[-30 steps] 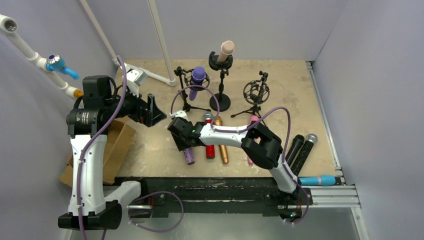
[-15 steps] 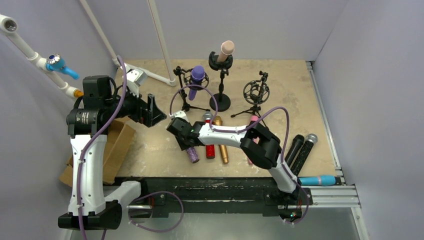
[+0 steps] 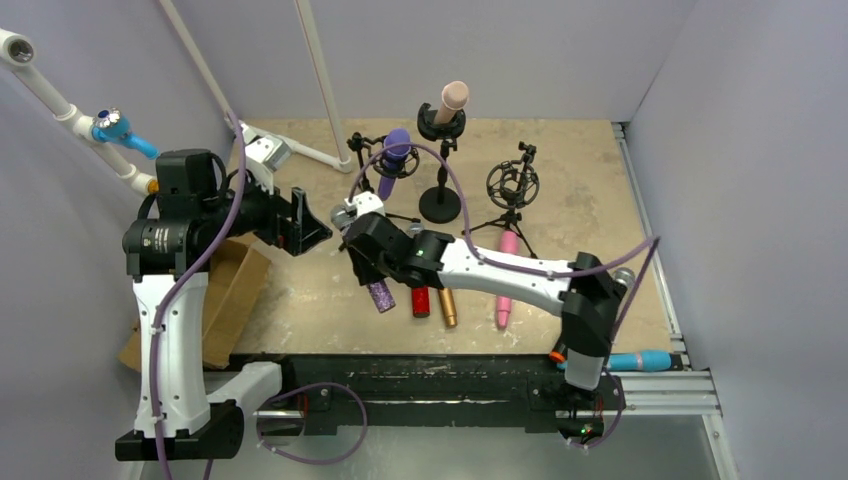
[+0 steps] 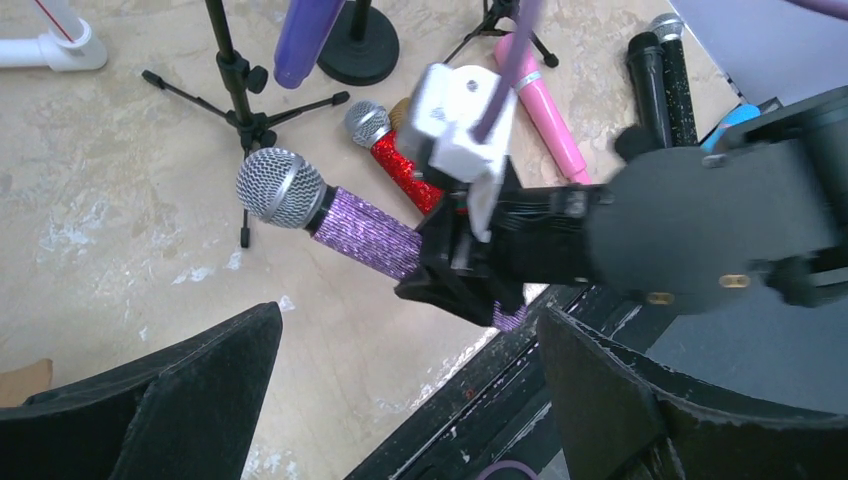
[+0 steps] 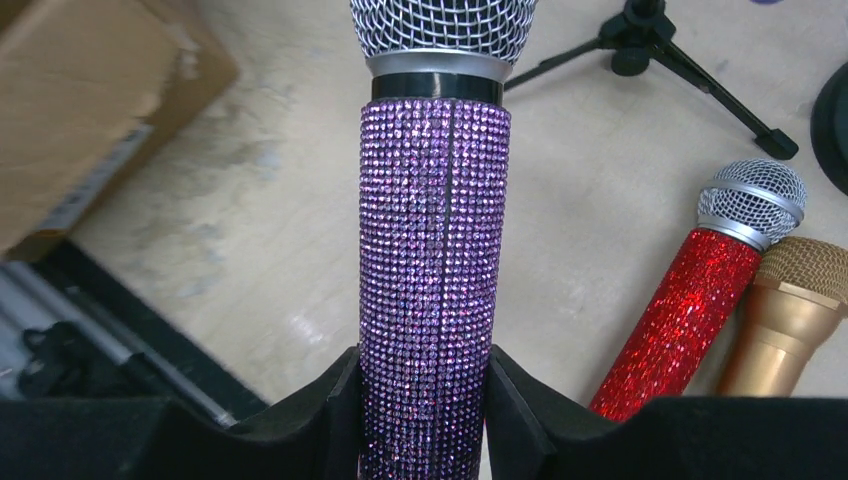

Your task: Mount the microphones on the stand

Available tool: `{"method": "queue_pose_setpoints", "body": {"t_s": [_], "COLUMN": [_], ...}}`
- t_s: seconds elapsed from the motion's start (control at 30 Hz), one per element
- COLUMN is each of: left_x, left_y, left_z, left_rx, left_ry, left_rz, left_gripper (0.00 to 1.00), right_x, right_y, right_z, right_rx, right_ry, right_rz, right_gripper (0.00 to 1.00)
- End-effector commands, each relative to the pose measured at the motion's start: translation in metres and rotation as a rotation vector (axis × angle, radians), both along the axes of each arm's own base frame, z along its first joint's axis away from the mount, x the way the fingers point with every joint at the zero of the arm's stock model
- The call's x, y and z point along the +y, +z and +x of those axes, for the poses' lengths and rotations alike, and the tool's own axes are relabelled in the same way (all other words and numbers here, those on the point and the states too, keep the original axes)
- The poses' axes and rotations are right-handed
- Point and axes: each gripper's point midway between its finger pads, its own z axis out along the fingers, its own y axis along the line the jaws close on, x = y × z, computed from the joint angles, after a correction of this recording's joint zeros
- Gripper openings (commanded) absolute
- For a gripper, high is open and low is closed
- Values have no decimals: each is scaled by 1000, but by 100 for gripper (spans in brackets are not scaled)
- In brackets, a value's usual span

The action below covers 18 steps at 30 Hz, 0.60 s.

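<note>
We're seeing the right gripper (image 5: 425, 405) clamping the glittery purple microphone (image 5: 435, 240) by its handle, with the mesh head pointing toward the left gripper (image 3: 303, 222), which is hanging wide open, holding nothing. The glittery red microphone (image 5: 690, 300) and gold microphone (image 5: 780, 320) are lying side by side on the table (image 5: 250, 250).

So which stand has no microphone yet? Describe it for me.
On the table, three black stands line up at the back. It's the rightmost stand, a tripod just beyond the pink microphone; its ring cradle is empty, while the other two hold microphones.
</note>
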Motion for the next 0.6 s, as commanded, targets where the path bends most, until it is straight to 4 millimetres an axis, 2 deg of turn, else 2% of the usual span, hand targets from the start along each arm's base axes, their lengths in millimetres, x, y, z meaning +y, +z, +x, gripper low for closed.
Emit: {"method": "queue_pose_setpoints", "body": {"t_s": [0.0,0.07,0.2,0.43,0.57], "left_x": [-6,-8,-16,-36,-52], "left_y": [26,34,53,84,89], "left_z": [-10,-14,-26,-53,-68], "left_rx": [-77,-97,-137,-202,-151], "left_ry": [-41,-46,-79,-193,-324], "left_rz": [-27,-42,-87,-199,-319], "left_gripper": [100,100,100,100,100], "right_x": [8,1,-14,-55,-58], "right_y": [80,125,200,302,343], "right_z": [-19,-24,-24,-2,-2], "right_rx": [-101,-153,-305,-605,-673], "right_ry": [59,66,61,-85,-107], "right_rz": [225,334,477,638,774], "right_gripper": [0,0,0,0,0]}}
